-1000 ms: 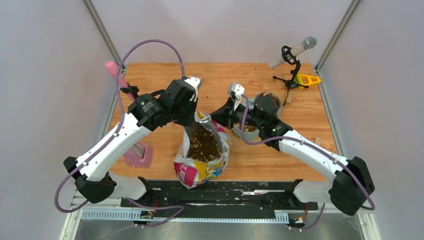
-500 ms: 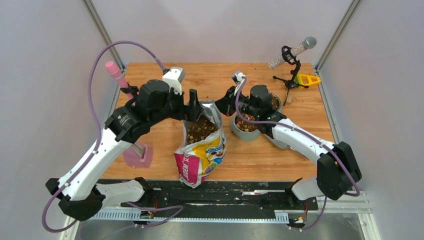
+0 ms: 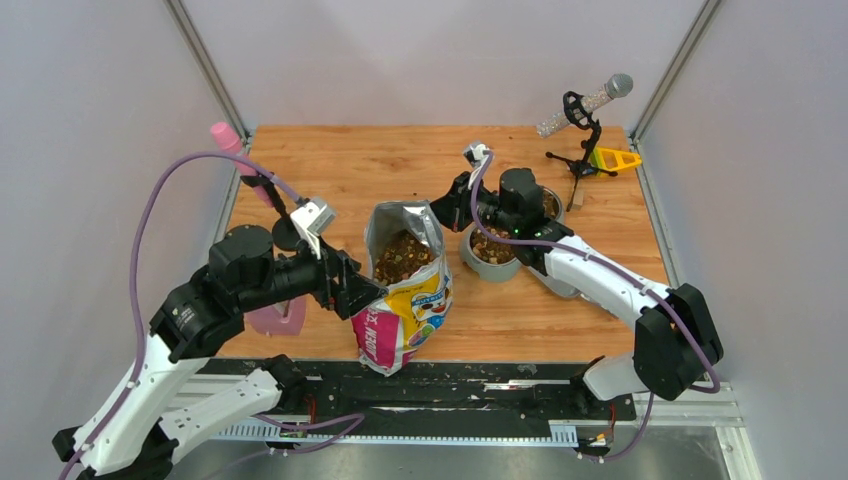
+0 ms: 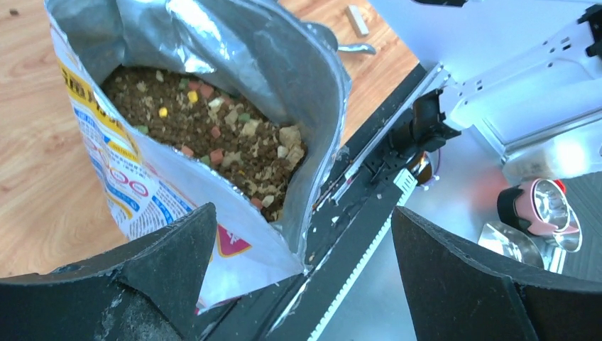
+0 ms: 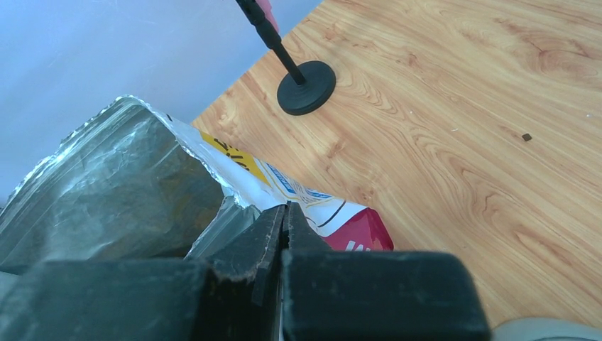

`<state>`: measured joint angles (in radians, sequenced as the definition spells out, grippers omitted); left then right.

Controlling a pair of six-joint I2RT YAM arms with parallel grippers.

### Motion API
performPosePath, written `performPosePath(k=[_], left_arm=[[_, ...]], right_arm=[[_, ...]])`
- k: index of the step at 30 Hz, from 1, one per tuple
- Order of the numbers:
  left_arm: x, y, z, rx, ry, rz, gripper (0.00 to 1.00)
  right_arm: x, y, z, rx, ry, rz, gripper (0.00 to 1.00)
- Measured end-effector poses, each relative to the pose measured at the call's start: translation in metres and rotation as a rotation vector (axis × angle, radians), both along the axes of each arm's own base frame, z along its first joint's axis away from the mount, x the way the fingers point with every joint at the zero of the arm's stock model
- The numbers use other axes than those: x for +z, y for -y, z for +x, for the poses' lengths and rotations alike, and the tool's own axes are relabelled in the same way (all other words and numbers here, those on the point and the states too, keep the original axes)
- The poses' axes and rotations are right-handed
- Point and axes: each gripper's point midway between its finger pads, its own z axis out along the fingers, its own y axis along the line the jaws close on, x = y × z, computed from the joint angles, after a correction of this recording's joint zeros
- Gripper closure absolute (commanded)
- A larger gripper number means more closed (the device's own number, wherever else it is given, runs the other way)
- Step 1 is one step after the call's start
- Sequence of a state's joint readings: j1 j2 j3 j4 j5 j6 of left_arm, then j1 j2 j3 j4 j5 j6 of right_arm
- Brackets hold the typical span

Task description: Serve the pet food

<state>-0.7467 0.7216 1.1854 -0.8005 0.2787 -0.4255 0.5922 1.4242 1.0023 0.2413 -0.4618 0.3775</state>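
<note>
Bag handling: left gripper (image 3: 352,287) hung wide open, empty, beside colourful foil-lined bag (image 3: 405,320) of brown kibble (image 3: 400,255); right gripper (image 3: 447,212) was closed at its rim. Next likely needs a pouring grasp.

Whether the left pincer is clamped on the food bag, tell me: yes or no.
No: the left pincer stands wide open in its wrist view, fingers spread well apart, not closed on the bag.

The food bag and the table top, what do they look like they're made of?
Food bag: likely plastic film, glossy print outside, crinkled silver foil-like lining inside. Table top: wood or wood-look laminate, with visible grain and a smooth finish.
</note>
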Motion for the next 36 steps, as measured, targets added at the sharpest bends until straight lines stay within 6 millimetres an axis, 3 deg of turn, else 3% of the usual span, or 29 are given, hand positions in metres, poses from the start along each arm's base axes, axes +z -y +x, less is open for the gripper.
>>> performPosePath(k=[5, 11, 13, 15, 16, 18, 20, 21, 25, 26, 28, 33, 36], left_arm=[[-0.017, 0.002, 0.001, 0.004, -0.074, 0.049, 0.03], [-0.057, 0.022, 0.011, -0.028, -0.196, 0.143, 0.15], [-0.067, 0.023, 0.01, -0.033, -0.213, 0.167, 0.28], [-0.072, 0.023, 0.01, -0.031, -0.207, 0.186, 0.49], [-0.073, 0.022, 0.01, -0.026, -0.202, 0.195, 0.71], [-0.076, 0.02, 0.011, -0.014, -0.203, 0.209, 0.95], [-0.08, 0.019, 0.013, -0.011, -0.193, 0.238, 1.0], [-0.082, 0.019, 0.014, -0.008, -0.196, 0.247, 1.0], [-0.084, 0.019, 0.013, -0.018, -0.187, 0.26, 1.0], [-0.084, 0.018, 0.012, -0.021, -0.181, 0.264, 1.0], [-0.083, 0.016, 0.011, -0.028, -0.166, 0.27, 1.0], [-0.083, 0.01, 0.007, -0.06, -0.129, 0.295, 1.0], [-0.082, 0.009, 0.005, -0.094, -0.113, 0.315, 1.0]], right_arm=[[-0.001, 0.001, 0.001, -0.008, -0.01, 0.0, 1.0], [-0.001, 0.001, 0.002, -0.024, -0.027, -0.002, 1.0], [-0.001, 0.002, 0.003, -0.03, -0.035, -0.005, 1.0], [-0.002, 0.003, 0.004, -0.04, -0.044, -0.008, 1.0], [-0.002, 0.003, 0.004, -0.044, -0.047, -0.008, 1.0], [-0.002, 0.003, 0.005, -0.049, -0.051, -0.008, 1.0], [-0.003, 0.004, 0.004, -0.049, -0.049, -0.011, 0.99], [-0.003, 0.005, 0.003, -0.046, -0.044, -0.017, 0.95], [0.001, 0.011, -0.004, 0.023, 0.048, -0.071, 0.54], [0.001, 0.016, -0.005, 0.047, 0.082, -0.095, 0.43], [0.005, 0.032, -0.003, 0.094, 0.183, -0.153, 0.3], [0.026, 0.067, -0.002, 0.288, 0.499, -0.277, 0.16], [0.033, 0.071, -0.009, 0.435, 0.675, -0.347, 0.12]])
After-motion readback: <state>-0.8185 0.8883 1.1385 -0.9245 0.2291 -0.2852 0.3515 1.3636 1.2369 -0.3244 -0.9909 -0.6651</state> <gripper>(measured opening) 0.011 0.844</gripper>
